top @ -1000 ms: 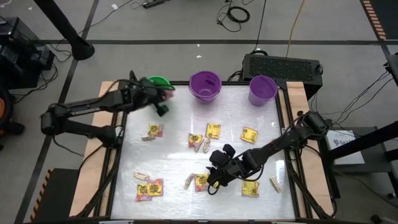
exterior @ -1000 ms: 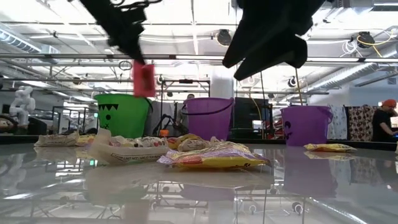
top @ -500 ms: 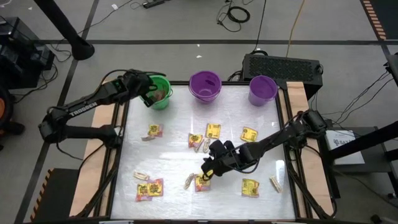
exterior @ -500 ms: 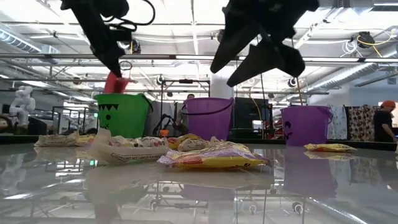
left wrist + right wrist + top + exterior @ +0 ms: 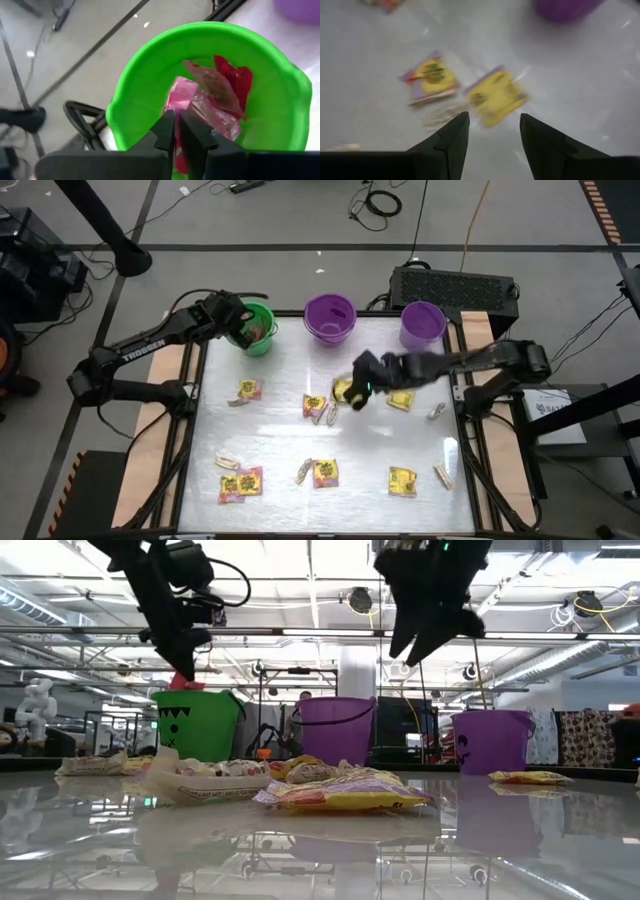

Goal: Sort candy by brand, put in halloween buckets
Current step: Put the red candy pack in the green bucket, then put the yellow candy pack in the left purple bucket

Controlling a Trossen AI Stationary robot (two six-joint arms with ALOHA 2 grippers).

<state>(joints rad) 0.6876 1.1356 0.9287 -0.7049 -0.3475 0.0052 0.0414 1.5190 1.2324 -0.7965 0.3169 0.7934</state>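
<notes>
left gripper (image 5: 176, 131) nearly shut on pink candy (image 5: 181, 95) over green bucket (image 5: 130, 85); it may cling. right gripper (image 5: 491, 127) open, seemingly empty.

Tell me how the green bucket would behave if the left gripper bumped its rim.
The green bucket is probably light: thin plastic holding only a few red packets, so a bump from the left gripper may slide it on the glossy table. It looks taller than its base, so tipping seems possible. It stands near the table's edge, leaving little margin.
</notes>
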